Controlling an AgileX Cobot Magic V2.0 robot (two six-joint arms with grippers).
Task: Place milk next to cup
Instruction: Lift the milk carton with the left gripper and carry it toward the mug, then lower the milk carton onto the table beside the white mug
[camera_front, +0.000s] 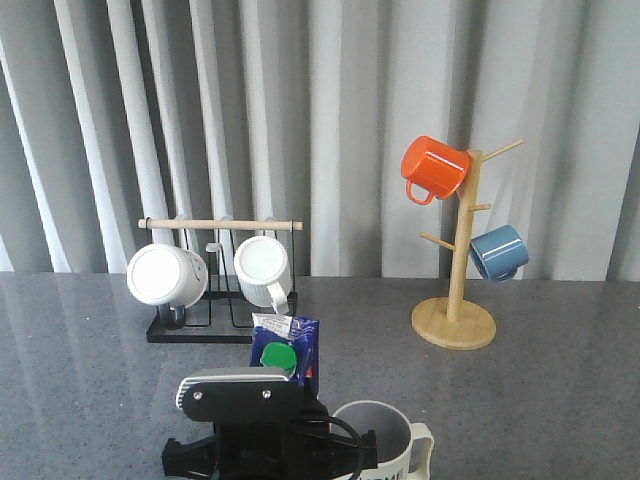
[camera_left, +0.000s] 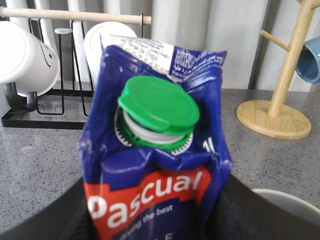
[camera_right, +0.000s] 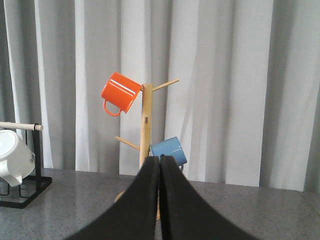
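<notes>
Currently I see the left gripper (camera_left: 150, 220) clamped on the milk (camera_left: 155, 150): creased blue gable-top carton, ribbed green round cap, red Pascual band. It's upright just left of the cup (camera_front: 378, 440), glossy white, grey-blue inside, contents not visible. Right gripper (camera_right: 160, 165) fingers pressed together, holding nothing. Speckled grey table (camera_front: 560, 400).

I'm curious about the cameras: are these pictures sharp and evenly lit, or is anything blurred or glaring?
Front view: soft even light, pale sheen on the table, and the cup is cut off by the frame. Left wrist view: the milk fills the frame, its cap sharp, the rack behind slightly soft. Right wrist view: the closed right gripper is a dark blurred shape.
</notes>
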